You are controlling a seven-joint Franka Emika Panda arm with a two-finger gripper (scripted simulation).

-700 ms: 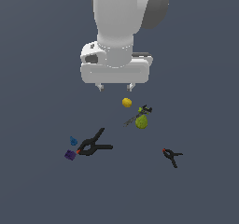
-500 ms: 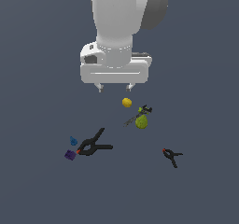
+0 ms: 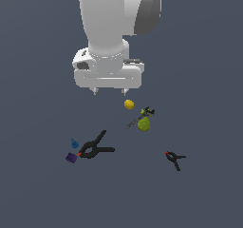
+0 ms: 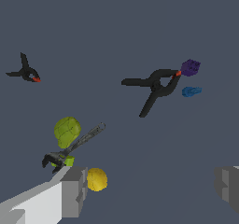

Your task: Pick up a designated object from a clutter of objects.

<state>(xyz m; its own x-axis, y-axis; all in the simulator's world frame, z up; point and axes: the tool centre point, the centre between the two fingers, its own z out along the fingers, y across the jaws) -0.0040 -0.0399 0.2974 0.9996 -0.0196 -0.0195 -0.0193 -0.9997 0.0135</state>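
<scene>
The designated object, a small yellow-orange lemon-like fruit (image 3: 129, 104) (image 4: 97, 179), lies on the dark floor. My gripper (image 3: 110, 92) (image 4: 149, 190) hangs open above the floor, and the fruit sits just below it and towards the exterior view's right. In the wrist view the fruit lies right beside one finger (image 4: 72, 192), between the two. Nothing is held. The clutter of objects spreads around: a green pear-like fruit (image 3: 144, 124) (image 4: 66, 129) with a thin dark tool (image 3: 137, 118) (image 4: 77, 146) lying against it.
A large black spring clamp (image 3: 95, 148) (image 4: 156, 87) lies at the exterior view's left, with a purple cube (image 3: 71, 157) (image 4: 190, 67) and a blue piece (image 3: 74, 143) (image 4: 191, 91) by its red tip. A smaller clamp (image 3: 175, 159) (image 4: 25, 72) lies apart on the right.
The gripper has shifted a little towards the exterior view's left and slightly lower. It stays open, and none of the objects has moved.
</scene>
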